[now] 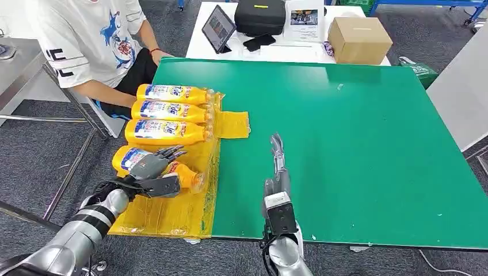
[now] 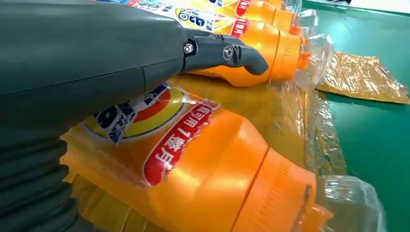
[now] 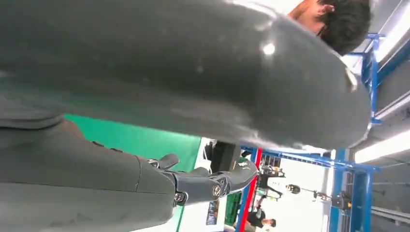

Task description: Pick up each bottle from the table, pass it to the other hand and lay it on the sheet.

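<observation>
1. The left hand [image 1: 151,168] lies over the nearest bottle [image 1: 172,169] on the yellow sheet [image 1: 172,215]; its fingers reach across the label and the thumb sits on the near side; whether the fingers clasp the bottle or merely rest on it, I cannot tell.
2. In the left wrist view the same bottle [image 2: 212,179] lies on its side just under the hand [image 2: 87,63], its clear cap pointing toward the green table top [image 2: 377,135]; one dark finger [image 2: 227,53] stretches toward the next bottle [image 2: 261,53].
3. Three more bottles [image 1: 167,112] lie side by side on the sheet farther from the robot, caps toward the middle of the table.
4. The right hand [image 1: 278,167] hovers edge-up over the green table [image 1: 357,149], well apart from the bottles; its fingers are extended and hold nothing; the right wrist view shows them [image 3: 212,181] loosely spread.
5. A person in a white shirt [image 1: 86,40] sits at the table's far left corner; a cardboard box [image 1: 359,39] stands on a white table beyond.
</observation>
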`<state>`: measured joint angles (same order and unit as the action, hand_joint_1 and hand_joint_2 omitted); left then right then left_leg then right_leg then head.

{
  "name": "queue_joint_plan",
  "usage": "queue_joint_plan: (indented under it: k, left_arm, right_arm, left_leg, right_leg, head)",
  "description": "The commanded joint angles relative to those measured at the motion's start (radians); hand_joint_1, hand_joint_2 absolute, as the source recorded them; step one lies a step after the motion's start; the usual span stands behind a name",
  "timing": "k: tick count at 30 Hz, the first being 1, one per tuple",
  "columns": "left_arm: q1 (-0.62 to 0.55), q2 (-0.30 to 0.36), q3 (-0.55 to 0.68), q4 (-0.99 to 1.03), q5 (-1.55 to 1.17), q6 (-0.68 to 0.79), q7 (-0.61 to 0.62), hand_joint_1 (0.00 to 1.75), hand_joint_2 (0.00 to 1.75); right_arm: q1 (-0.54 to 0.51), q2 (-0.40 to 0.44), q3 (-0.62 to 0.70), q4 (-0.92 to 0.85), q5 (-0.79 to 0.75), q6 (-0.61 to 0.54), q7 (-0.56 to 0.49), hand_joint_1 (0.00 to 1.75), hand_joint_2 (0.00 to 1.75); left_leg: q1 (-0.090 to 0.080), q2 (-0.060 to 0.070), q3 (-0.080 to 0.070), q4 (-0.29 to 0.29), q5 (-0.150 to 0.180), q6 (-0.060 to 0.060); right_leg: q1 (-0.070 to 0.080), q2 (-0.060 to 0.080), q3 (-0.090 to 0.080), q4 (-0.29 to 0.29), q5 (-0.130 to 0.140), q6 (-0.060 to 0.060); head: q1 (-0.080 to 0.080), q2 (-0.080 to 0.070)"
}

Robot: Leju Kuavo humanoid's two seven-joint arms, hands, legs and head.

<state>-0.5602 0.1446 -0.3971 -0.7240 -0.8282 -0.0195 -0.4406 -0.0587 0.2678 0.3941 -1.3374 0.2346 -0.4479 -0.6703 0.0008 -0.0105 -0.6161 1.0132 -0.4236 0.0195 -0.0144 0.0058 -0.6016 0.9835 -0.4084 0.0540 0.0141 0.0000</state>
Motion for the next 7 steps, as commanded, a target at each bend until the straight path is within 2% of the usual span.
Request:
queue_joint_plan:
  k: [1,7]
  left_arm:
    - [-0.001,0.024,-0.071,0.080,0.020,-0.036,-0.006,0.00,0.00]
    - [0.039,0.067,-0.065,0.027,0.160,-0.156,-0.085,0.00,0.00]
  right_arm:
    - [-0.049,-0.015,0.005,0.093,-0.005,0.015,0.003,0.00,0.00]
    - [-0.063,-0.010,0.002,0.134,-0.012,0.028,0.000,0.00,0.00]
  left_leg:
    - [0.001,0.003,0.005,-0.001,-0.001,-0.001]
    - [0.001,0.005,0.008,-0.002,-0.001,-0.001]
  right_leg:
    - [0.001,0.002,0.004,-0.002,0.000,-0.002]
    - [0.001,0.004,0.007,-0.002,0.001,-0.002]
  head:
    - [0.000,0.000]
    - [0.000,0.000]
